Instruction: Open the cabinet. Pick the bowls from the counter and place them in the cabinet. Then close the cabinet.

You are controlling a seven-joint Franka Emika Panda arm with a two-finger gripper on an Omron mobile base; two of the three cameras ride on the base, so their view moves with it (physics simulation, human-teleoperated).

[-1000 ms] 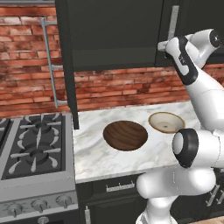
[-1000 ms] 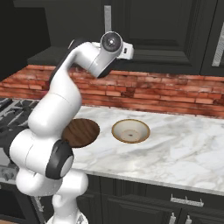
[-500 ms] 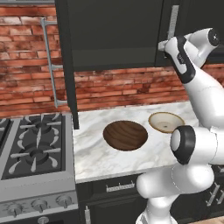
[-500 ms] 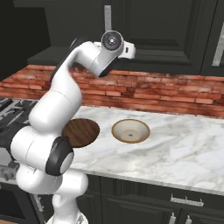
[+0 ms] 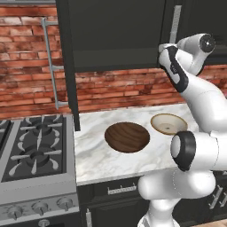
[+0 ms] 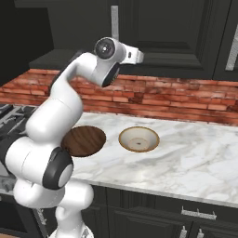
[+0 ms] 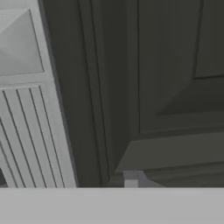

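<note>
Reaching up at the large black wall cabinet, your two-finger gripper sits at the base of the long vertical silver bar handle on its shut right door; jaw spread cannot be told. Handle axis runs vertically. The dark brown wood-grain bowl and cream tan-rimmed bowl wait below the cabinet on the white-grey marble counter

Even, flat rendered light; soft shadows, slightly blurry hand view.

Up close, the black cabinet door shows its raised panel and stepped frame. A pale ribbed surface runs along the left, and a small grey piece sits at the door's bottom edge.
</note>
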